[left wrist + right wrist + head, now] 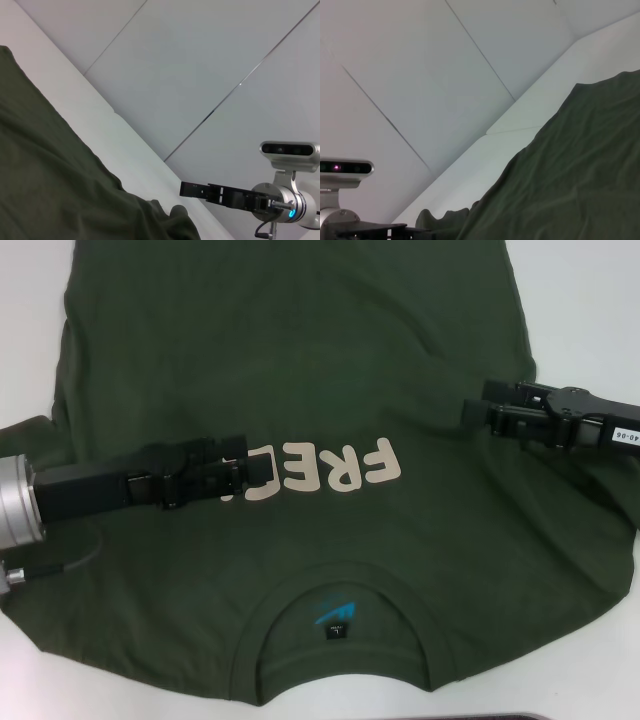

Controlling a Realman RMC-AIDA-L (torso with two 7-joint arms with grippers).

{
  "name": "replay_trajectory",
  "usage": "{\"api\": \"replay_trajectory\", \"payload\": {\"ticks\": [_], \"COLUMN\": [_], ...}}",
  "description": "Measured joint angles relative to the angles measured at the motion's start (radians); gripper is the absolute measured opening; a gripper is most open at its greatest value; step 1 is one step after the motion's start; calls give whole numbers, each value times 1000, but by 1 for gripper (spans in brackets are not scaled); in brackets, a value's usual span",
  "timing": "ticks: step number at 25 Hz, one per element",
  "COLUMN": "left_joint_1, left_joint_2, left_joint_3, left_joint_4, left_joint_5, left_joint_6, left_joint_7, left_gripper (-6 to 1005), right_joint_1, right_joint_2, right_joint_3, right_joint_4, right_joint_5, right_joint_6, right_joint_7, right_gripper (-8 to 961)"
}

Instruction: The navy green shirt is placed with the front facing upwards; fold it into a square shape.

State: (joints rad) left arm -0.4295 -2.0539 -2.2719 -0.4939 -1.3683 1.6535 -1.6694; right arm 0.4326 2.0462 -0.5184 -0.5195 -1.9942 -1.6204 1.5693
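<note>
The navy green shirt [330,360] lies spread front-up on the white table [585,300], with its ribbed collar [345,640] toward me and the pale letters "FRE" across the chest. My left gripper [255,470] reaches in from the left and sits over the chest, covering the last letter. My right gripper [468,410] comes in from the right, over the shirt's right side level with the letters. The left wrist view shows green cloth [50,190] and the right gripper [182,189] farther off. The right wrist view shows rumpled cloth [570,175].
A blue logo and black tag [335,620] show inside the neck. Bare white table lies at the far right and far left of the shirt. The other arm's wrist camera [290,149] appears in each wrist view, with grey wall panels behind.
</note>
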Motion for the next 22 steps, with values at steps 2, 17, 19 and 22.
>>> {"api": "replay_trajectory", "payload": {"ticks": [2, 17, 19, 22], "left_joint_1": [0, -1, -2, -2], "left_joint_2": [0, 2, 2, 4], "left_joint_3": [0, 2, 3, 2], "left_joint_4": [0, 0, 0, 0], "left_joint_5": [0, 0, 0, 0], "left_joint_6": [0, 0, 0, 0], "left_joint_7": [0, -1, -1, -1], "left_gripper": [904, 904, 904, 904], "right_joint_1": [0, -6, -7, -7], "right_joint_2": [0, 0, 0, 0], "right_joint_3": [0, 0, 0, 0], "right_joint_4": [0, 1, 1, 1], "right_joint_5": [-1, -2, -2, -1], "right_joint_6": [0, -1, -1, -1], "right_joint_7": [0, 1, 1, 2], "right_gripper": [915, 915, 915, 915]}}
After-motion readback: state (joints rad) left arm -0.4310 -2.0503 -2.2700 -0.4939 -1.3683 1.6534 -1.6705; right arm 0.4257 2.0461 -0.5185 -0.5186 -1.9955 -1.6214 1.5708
